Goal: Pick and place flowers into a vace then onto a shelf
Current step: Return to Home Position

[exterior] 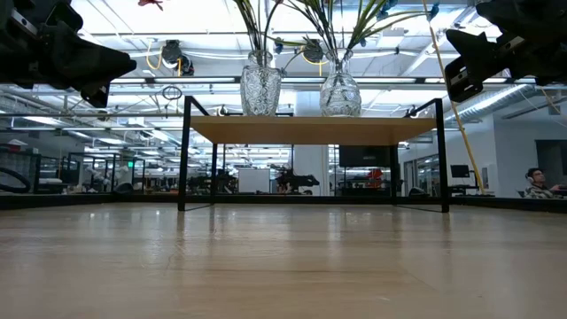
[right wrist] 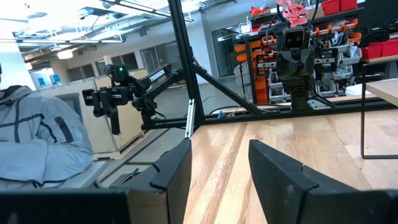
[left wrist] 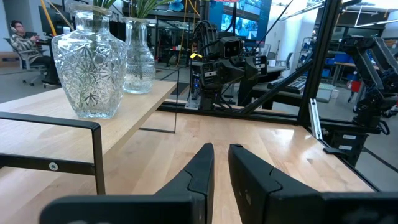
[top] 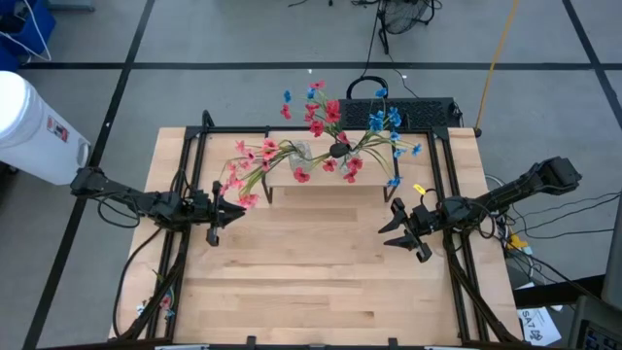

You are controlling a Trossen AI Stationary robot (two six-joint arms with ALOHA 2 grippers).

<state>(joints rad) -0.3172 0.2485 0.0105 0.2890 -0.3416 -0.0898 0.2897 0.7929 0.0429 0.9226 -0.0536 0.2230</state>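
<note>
Most flowers sit on the shelf (top: pixel 321 181), toward the table's far edge, in two vases. They're thin green wire-like stems w/ small blossoms: pink spray (top: pixel 248 167) fans out toward the left arm's side, blue spray (top: pixel 385 122) toward the right arm's side, and red blossoms (top: pixel 321 119) are scattered between and behind them.

The shelf is a narrow light-wood board on thin black metal legs, and it stands on the larger pale wooden tabletop (top: pixel 321 287).

Both vases are clear cut glass w/ a faceted diamond pattern. The vase on the left arm's side (exterior: pixel 260 86) has squarer shoulders; the vase on the right arm's side (exterior: pixel 340 91) is rounder, w/ a bulb-shaped belly. They stand upright, near each other but apart, around mid-board. Green stems rise from both necks. Pink stems lead to the left-side vase and blue to the right-side one; we can't tell which vase holds the red.

Left gripper (top: pixel 238 207) hangs above the table just off the shelf's left end. Its dark fingers (left wrist: pixel 202 163) are all but closed, w/ a thin slit between, holding nothing.

Right gripper (top: pixel 392 226) hangs off the shelf's front right corner, clear of it. Its jaws are partly open w/ nothing between and touch nothing.
</note>
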